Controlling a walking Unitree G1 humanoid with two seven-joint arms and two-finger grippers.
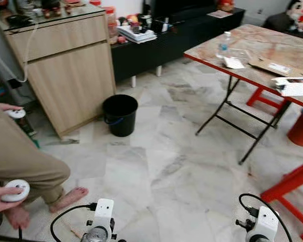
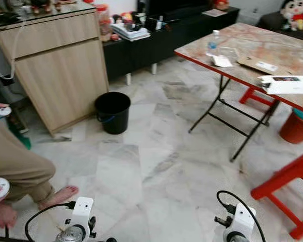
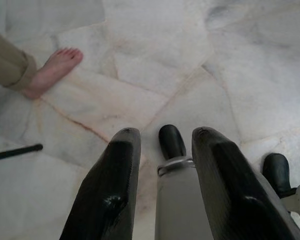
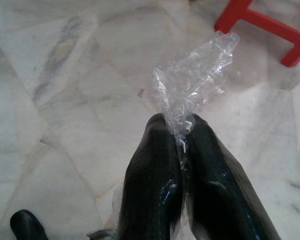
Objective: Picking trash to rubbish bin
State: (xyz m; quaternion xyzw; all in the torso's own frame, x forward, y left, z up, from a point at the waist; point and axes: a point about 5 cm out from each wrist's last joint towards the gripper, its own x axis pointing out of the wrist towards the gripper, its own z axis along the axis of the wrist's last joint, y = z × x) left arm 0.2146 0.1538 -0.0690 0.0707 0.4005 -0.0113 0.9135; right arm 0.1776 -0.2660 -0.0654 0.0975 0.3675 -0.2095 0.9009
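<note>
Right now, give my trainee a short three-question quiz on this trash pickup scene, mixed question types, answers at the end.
1. True or false: the right gripper is shut on a piece of crumpled clear plastic wrap.
2. Multiple choice: the round black plastic rubbish bin stands A) under the red-edged folding table, B) on the marble floor beside the light wooden cabinet, C) on the red plastic stool.
3. Fill in: the left gripper has its fingers ____ and holds nothing.

Key: 1 true; 2 B; 3 open.
</note>
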